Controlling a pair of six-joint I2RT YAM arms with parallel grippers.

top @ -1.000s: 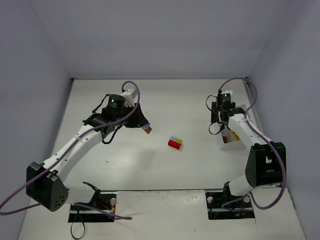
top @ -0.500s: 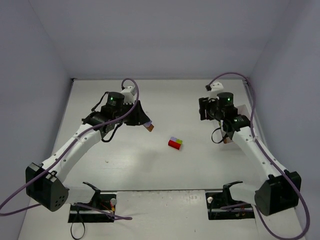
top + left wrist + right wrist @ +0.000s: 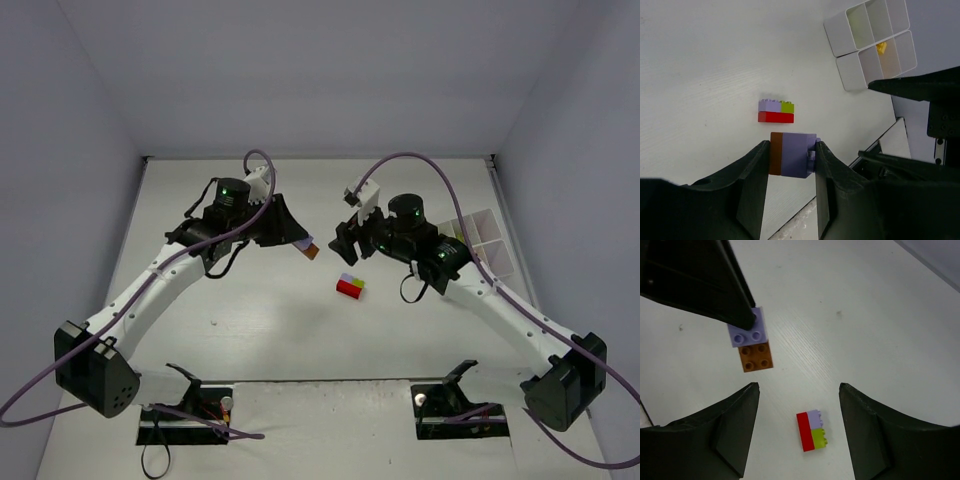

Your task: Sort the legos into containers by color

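"Left wrist view first: what have you got?"

"My left hand (image 3: 790, 150) is clamped on a lavender-and-brown lego pair (image 3: 795, 154), held above the desk (image 3: 700, 75)."

"And the other one?"

"My right hand (image 3: 799, 386) hangs with its fingers apart, holding nothing. From above, a red, lavender and lime stack (image 3: 350, 286) lies mid-desk. The held pair is at its 10 o'clock and the white tray (image 3: 490, 250) is at its 3 o'clock."
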